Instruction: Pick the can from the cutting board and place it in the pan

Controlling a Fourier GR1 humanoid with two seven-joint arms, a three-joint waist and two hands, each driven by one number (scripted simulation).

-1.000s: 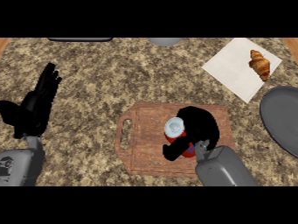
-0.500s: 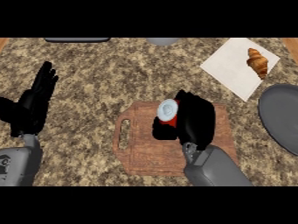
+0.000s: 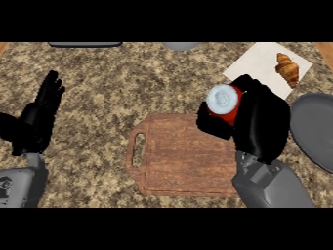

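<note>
The right hand point(image 3: 259, 122) has its fingers curled round the red cylindrical can with a pale round lid point(image 3: 223, 101), the thumb on the can's near side. The can shows just past the far right corner of the brown wooden cutting board with a slot handle point(image 3: 179, 158), tilted so that its lid faces up and left. The board lies near the middle of the speckled stone counter point(image 3: 126, 83), its handle end to the left. The dark grey round pan point(image 3: 326, 132) sits at the counter's right edge, just beside the right hand and apart from the can. A golden croissant point(image 3: 288, 68) lies on a white square sheet point(image 3: 259, 66) by the far right corner. The left hand point(image 3: 33, 122) rests open near the left edge, fingers straight and pointing up
</note>
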